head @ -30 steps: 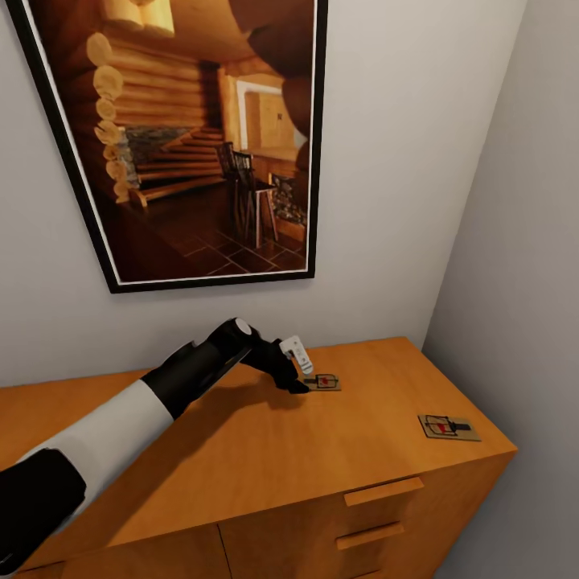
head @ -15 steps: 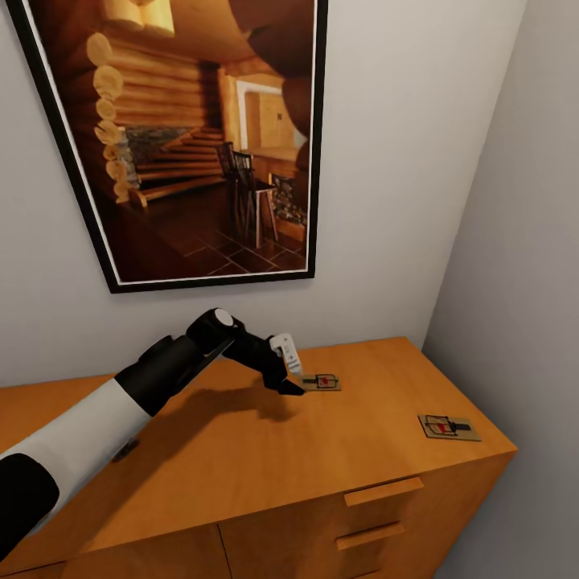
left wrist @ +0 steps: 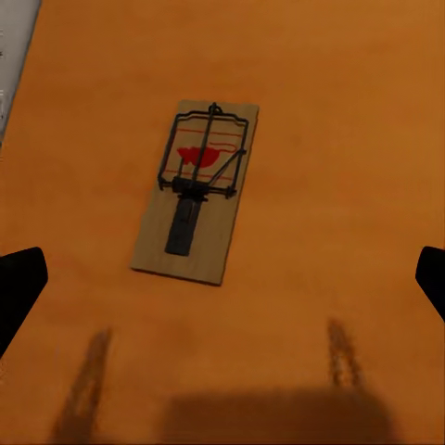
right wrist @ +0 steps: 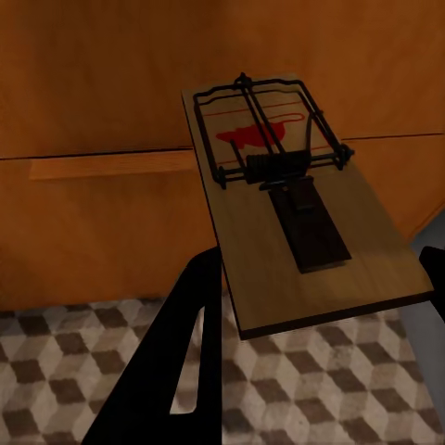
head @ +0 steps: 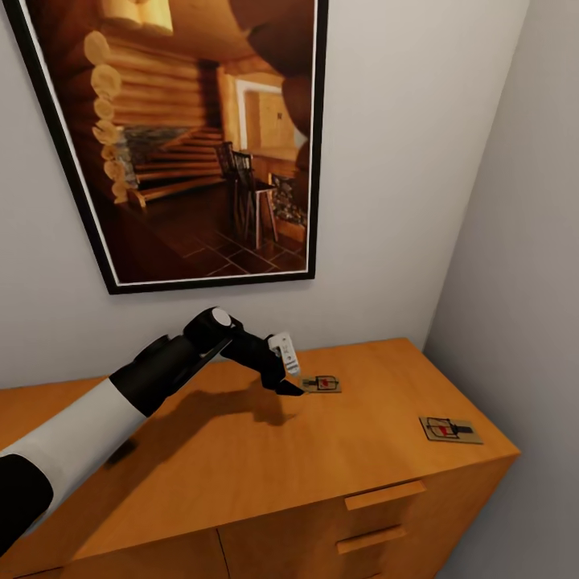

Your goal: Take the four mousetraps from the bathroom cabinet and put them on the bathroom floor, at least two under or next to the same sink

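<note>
Orange cabinet (head: pixel 265 450) top carries two traps (head: pixel 322 383) (head: pixel 450 429); left gripper (head: pixel 291 391) hangs wide open, empty, beside the nearer; right gripper (right wrist: pixel 306 306) pinches another trap (right wrist: pixel 297 213) above tiled floor (right wrist: pixel 83 380)

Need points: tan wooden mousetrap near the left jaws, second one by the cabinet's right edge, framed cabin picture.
Tan wooden mousetrap near the jaws (head: pixel 322 383), head view, board centre.
Second tan mousetrap (head: pixel 450 429), head view, board centre.
Black-framed cabin picture (head: pixel 201 145), head view, print centre.

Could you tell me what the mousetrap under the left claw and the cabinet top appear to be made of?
The mousetrap looks like a matte tan wooden board with dark wire parts, probably metal, and a red spot. The cabinet top looks like smooth orange-tan wood with faint grain.
</note>
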Controlling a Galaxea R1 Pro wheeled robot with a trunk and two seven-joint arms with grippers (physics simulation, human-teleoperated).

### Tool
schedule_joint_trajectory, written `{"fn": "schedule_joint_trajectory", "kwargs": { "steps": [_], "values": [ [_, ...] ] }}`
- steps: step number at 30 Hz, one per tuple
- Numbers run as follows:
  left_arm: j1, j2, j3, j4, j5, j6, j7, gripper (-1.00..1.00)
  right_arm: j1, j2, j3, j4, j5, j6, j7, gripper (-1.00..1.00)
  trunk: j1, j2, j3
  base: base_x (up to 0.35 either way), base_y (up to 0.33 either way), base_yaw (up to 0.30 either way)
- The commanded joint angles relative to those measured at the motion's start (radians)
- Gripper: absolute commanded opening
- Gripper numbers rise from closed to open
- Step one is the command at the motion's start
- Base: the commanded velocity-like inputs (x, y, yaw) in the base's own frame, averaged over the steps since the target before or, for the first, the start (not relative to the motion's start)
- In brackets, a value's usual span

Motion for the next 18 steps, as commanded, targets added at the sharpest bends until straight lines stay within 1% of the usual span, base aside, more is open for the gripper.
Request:
{"fn": "schedule_joint_trajectory", "kwargs": {
  "steps": [1,6,14,15,18],
  "values": [
    [-0.001,0.000,-0.002,-0.001,0.000,0.007,-0.002,1.00,-0.001,0.000,-0.007,0.000,0.009,-0.002,-0.004,-1.00,0.000,-0.001,-0.001,0.137,0.000,0.000],
    [-0.001,-0.001,-0.004,0.000,0.002,0.007,-0.002,1.00,-0.001,0.000,-0.007,0.000,0.009,-0.002,-0.004,-1.00,0.000,-0.001,-0.001,0.126,0.000,0.000],
    [-0.001,-0.002,-0.010,0.002,0.002,0.007,-0.002,1.00,-0.001,0.002,-0.007,0.000,0.009,-0.002,-0.004,-1.00,0.000,-0.001,-0.001,0.014,0.000,0.000],
    [-0.001,-0.002,-0.013,0.003,0.002,0.007,-0.002,1.00,-0.001,0.002,-0.007,0.000,0.009,-0.002,-0.004,-1.00,0.000,-0.001,-0.001,0.002,0.000,0.000],
    [-0.001,-0.003,-0.039,0.006,0.002,0.007,-0.002,1.00,-0.001,0.002,-0.007,0.000,0.009,-0.002,-0.004,-1.00,0.000,-0.001,-0.001,0.000,0.000,0.000]
  ]
}}
